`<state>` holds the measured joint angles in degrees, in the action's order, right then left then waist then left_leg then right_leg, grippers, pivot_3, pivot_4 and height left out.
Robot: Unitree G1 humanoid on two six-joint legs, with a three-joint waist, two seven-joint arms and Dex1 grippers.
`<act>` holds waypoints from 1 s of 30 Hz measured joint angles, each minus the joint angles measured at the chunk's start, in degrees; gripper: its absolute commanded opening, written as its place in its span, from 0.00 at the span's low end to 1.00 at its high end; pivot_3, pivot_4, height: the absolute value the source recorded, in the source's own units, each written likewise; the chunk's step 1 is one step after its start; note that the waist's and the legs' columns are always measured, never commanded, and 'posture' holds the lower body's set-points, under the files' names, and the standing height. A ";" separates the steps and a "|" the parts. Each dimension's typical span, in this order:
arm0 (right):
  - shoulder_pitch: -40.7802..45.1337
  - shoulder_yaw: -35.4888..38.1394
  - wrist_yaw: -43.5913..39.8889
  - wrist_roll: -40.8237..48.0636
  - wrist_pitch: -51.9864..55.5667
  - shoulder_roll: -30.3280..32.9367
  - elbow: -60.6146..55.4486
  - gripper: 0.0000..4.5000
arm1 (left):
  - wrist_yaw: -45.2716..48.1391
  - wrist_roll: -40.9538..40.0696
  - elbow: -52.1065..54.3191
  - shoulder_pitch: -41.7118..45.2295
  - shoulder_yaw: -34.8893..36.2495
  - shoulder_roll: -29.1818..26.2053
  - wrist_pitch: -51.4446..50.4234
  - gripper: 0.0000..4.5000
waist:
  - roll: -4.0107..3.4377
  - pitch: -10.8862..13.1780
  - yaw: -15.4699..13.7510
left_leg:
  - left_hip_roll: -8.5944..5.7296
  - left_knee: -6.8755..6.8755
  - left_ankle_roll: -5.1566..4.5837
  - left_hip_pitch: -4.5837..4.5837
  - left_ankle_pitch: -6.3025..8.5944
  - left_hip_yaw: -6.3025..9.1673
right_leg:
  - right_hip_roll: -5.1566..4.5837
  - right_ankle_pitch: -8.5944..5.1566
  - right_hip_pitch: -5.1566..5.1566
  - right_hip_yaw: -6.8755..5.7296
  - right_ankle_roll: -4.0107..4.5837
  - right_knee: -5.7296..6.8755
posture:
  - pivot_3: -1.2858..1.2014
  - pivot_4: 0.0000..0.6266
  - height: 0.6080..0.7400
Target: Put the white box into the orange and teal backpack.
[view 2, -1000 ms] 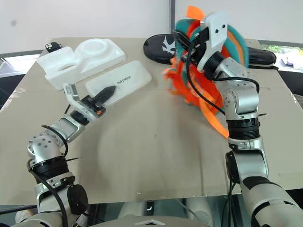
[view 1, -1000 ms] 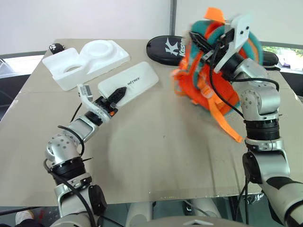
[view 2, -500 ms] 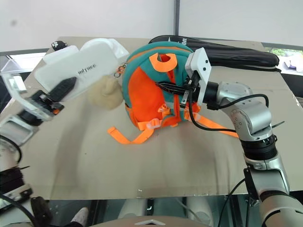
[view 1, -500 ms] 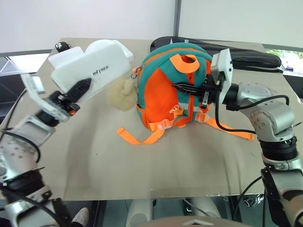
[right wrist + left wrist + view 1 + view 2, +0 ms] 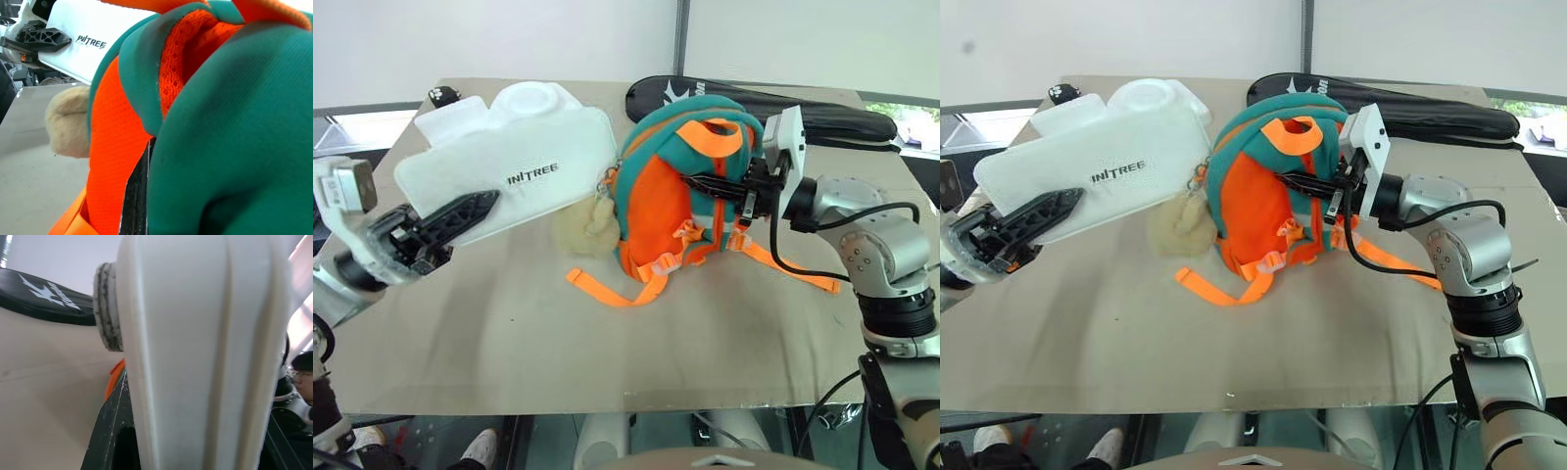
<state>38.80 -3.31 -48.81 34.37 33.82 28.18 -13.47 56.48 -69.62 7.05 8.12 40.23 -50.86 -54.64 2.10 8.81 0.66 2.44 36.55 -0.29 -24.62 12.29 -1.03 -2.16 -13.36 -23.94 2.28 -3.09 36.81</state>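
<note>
Tan sheeting is covering the table (image 5: 636,343) on which the work is being done, with a white foam tray (image 5: 533,98) at about eleven o'clock and a black racket case (image 5: 842,116) at about one o'clock. The white box (image 5: 509,181) is being held clear of the table at about ten o'clock, clamped in the left gripper (image 5: 460,211). The orange and teal backpack (image 5: 680,191) is being kept upright near the centre, its teal top being pinched by the tightly clenched right gripper (image 5: 710,183), and a tan plush toy (image 5: 587,225) is hanging beside it. By the look of it, picking up is done; the box is not yet being entered into the backpack, so insertion and release are being left to do.
</note>
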 measured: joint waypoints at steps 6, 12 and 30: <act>-1.22 0.11 0.07 0.30 -0.06 0.12 -0.04 0.00 | 8.04 4.45 -0.07 -6.64 -0.03 -3.46 2.14 0.24 | -0.02 0.01 0.20 | 0.04 -0.04 0.00 0.07 0.00 -0.09 | 0.00 -0.02 -0.01 0.05 0.03 0.00 | 0.52 0.24 1.00; -1.15 1.44 1.89 1.12 1.52 0.13 -0.16 0.00 | 13.88 9.49 -0.98 -11.01 -0.21 -5.29 4.46 0.24 | -0.03 0.02 0.04 | 0.05 -0.03 0.00 0.05 0.00 -0.10 | -0.01 -0.13 -0.01 0.04 0.22 -0.01 | 0.52 0.24 1.00; -2.04 1.78 1.09 2.47 3.32 1.12 -2.23 0.00 | 15.62 23.80 8.02 3.82 -15.00 -5.41 21.29 0.24 | -0.05 0.03 -0.06 | 0.03 -0.03 0.00 0.00 0.00 -0.07 | 0.06 0.00 -0.01 0.05 0.00 0.00 | 0.52 0.24 1.00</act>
<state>36.75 -1.53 -47.72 36.84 37.13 29.30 -15.70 72.10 -45.82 15.07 11.94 25.23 -56.27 -33.35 2.05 8.84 0.60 2.47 36.52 -0.29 -24.62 12.30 -1.10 -2.09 -13.36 -23.96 2.32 -3.09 36.81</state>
